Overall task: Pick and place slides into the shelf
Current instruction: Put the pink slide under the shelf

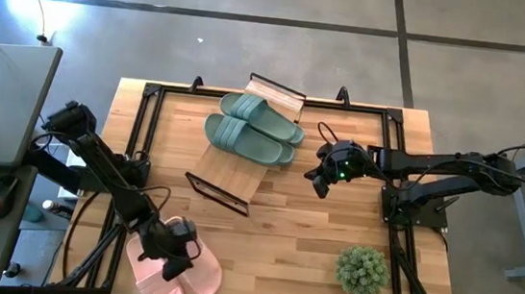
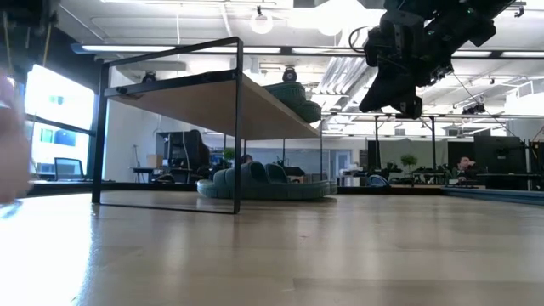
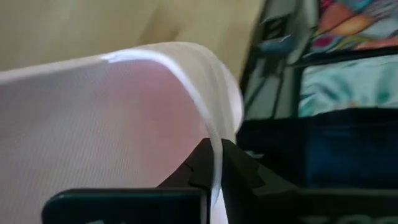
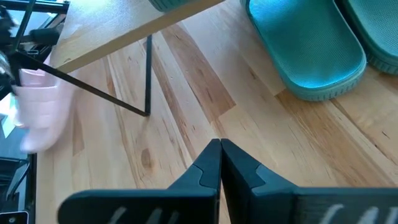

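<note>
Overhead, table-level, two wrist close-ups

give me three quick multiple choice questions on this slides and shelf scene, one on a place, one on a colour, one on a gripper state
1. Where is the potted plant?
A. on the shelf top
B. on the table near the right arm's base
C. beside the pink slides

2. What colour are the slides under the left gripper?
A. pale pink
B. sage green
C. black

3. How is the left gripper set?
A. wide open above the shelf
B. shut on nothing
C. shut on the edge of a pink slide

Answers:
1 B, the high view shows it at the table's corner on the right arm's side, away from the shelf.
2 A, the pink slides lie at the table's edge there.
3 C, the left wrist view shows its fingers pinching the pale pink rim.
</note>
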